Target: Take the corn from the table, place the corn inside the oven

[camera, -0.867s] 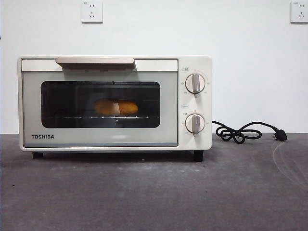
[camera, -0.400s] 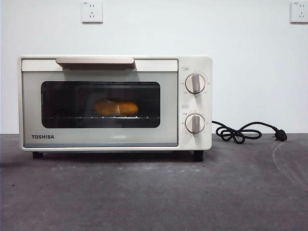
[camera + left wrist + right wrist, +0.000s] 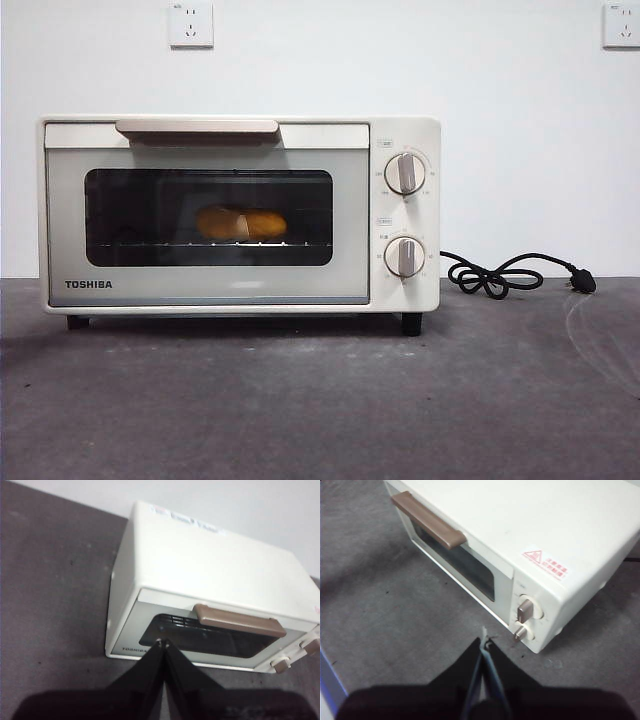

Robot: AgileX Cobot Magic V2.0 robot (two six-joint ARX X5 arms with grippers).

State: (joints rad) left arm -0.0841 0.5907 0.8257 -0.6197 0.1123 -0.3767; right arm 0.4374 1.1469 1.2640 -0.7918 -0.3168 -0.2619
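Resting on the rack inside the closed oven [image 3: 240, 215], the corn [image 3: 241, 223] looks light, stiff and glossy-slippery; grip mid-cob. Both the left gripper [image 3: 163, 642] and the right gripper [image 3: 483, 641] hang pressed together, empty.

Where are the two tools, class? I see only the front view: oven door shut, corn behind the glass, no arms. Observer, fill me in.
Observer: The left tool hangs above the table in front of the oven, shut and empty.
Operator: And the right one?
Observer: The right tool is shut too, over the table near the knob end of the oven.
Operator: Anything on the oven's top?
Observer: A red warning sticker sits near the knob end.
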